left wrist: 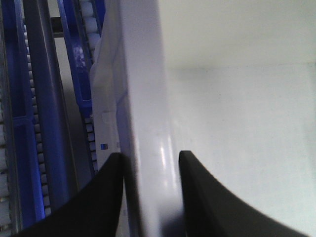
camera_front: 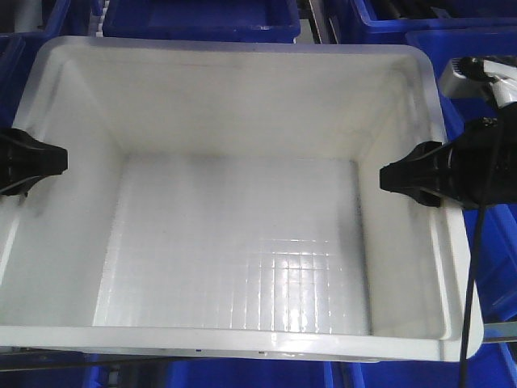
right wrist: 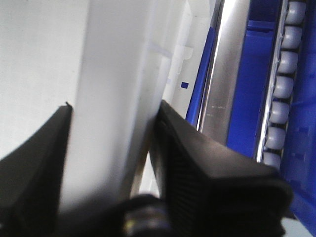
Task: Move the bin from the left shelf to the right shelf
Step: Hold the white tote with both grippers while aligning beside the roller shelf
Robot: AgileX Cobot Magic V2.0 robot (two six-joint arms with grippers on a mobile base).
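Evidently the grasp is being made: the left gripper (camera_front: 53,162) and the right gripper (camera_front: 396,179) are each pinching a side wall of the bin (camera_front: 242,234), one finger inside, one outside. The bin is sitting among dark blue bins (camera_front: 202,20) beside roller tracks (right wrist: 284,89). Next, I judge, both arms should be lifting and travelling rightward together, keeping it level.

A roller rack of silver metal rails (right wrist: 219,98) carries everything here, with rows of small pale rollers (right wrist: 284,89) running alongside the rails. Dark blue bins (camera_front: 202,16) stand on it, crowded close around the white bin (camera_front: 234,50). Whether that bin's base touches the rollers is hidden.
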